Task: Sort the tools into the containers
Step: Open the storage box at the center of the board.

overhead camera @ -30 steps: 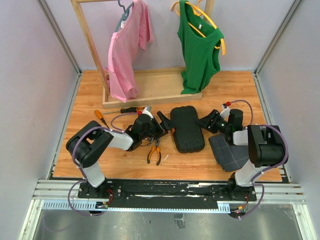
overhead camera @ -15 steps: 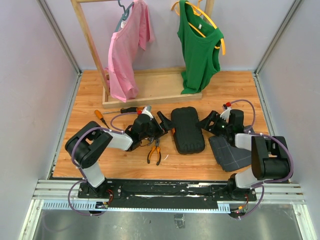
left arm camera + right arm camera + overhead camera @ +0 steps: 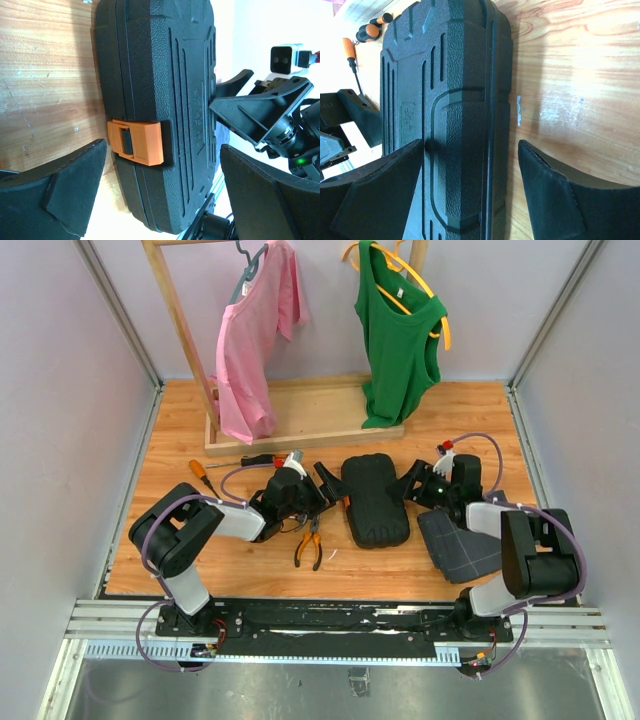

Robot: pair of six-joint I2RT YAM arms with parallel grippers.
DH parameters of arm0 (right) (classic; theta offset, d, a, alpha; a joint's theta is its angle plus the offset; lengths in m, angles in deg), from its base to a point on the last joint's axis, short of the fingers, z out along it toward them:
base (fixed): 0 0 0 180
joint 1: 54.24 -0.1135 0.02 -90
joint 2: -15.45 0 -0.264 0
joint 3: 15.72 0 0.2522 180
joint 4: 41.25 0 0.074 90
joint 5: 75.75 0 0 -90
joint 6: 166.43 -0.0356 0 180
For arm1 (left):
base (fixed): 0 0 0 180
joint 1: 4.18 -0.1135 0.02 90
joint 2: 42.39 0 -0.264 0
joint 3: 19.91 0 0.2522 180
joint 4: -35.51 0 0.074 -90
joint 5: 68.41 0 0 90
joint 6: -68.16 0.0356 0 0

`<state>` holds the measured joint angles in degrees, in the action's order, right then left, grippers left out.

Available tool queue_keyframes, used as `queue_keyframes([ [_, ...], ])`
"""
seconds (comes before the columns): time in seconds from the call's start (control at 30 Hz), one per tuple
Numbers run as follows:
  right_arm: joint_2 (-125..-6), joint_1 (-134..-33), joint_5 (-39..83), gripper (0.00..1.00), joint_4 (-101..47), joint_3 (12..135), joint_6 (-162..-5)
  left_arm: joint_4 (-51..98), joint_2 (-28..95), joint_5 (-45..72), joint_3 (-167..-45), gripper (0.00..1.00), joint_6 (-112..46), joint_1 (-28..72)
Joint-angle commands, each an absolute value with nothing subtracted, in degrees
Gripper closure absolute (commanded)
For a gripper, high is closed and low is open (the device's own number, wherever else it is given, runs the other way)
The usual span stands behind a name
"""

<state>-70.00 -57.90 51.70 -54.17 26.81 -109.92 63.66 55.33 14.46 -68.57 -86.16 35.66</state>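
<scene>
Flanking tool case [image 3: 374, 502], long edges, left hand [image 3: 329, 488] spread, right hand [image 3: 411, 485] spread

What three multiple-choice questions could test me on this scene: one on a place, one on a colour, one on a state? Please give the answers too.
1. Where do the orange-handled pliers lie?
A) inside the tool case
B) on the table, to the left of the tool case in the top view
C) on top of the tool case

2. What colour is the latch of the tool case?
A) black
B) silver
C) orange

3. In what state is the tool case?
A) shut
B) open flat
C) standing on its end

Answers:
1 B: the top view shows the pliers on bare wood beside the case.
2 C: the left wrist view shows an orange latch on the black shell.
3 A: both halves lie together, with the latch across the seam.
</scene>
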Motion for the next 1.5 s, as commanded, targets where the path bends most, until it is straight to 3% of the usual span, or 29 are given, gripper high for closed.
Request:
queue_keyframes([
  [0.0, -72.13, -59.16, 51.69, 0.25, -52.07, 29.28, -108.1, 65.08, 54.11, 14.74, -68.36, 0.01, -85.12, 35.73],
  [0.23, -74.99, -59.12, 51.33, 0.38, -54.72, 28.0, -110.9, 65.02, 54.09, 14.98, -68.22, 0.01, -85.03, 35.73],
  [0.47, -75.66, -58.37, 47.78, 0.43, -54.4, 26.31, -112.54, 64.65, 54.56, 15.33, -68.5, 0.01, -85.44, 35.73],
  [1.47, -81.52, -51.84, 50.65, 0.45, -60.6, 22.37, -116.64, 65.77, 62.53, 12.1, -73.68, 0.01, -88.9, 35.74],
])
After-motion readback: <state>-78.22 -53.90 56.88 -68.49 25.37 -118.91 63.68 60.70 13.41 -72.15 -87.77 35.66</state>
